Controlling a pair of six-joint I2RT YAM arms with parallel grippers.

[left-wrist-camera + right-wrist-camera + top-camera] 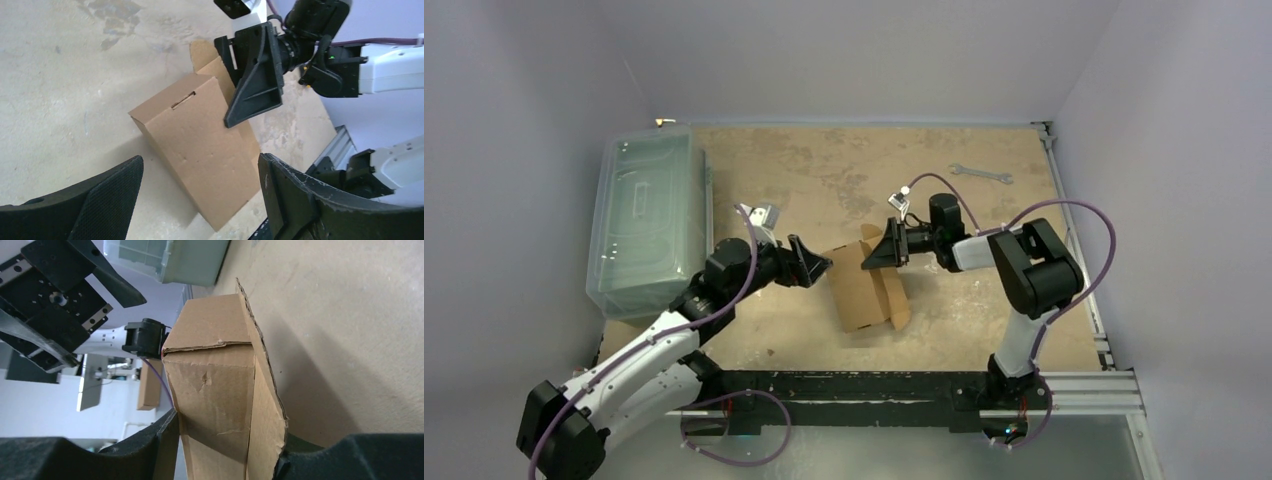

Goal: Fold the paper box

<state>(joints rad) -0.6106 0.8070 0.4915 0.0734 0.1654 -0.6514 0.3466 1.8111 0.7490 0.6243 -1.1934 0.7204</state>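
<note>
The box (867,288) is held above mid-bench (824,170), long axis running far to near, its near end angled slightly right. The top view shows both grippers. The right wrist view shows the right pincer (227,445) half open around the box's far end. The left wrist view shows the left pincer (200,162) spread wide, clear of the cardboard, and a slot (183,100) in the box's face.

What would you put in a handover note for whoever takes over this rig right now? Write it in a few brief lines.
Left gripper: open, empty, just left of the paper box.
Right gripper: half open around the box's far end.
Box: held off the table, between the two arms.
Done: body folded into a box shape.
Left: one flap sticks out loose; fold it in and close up.
</note>
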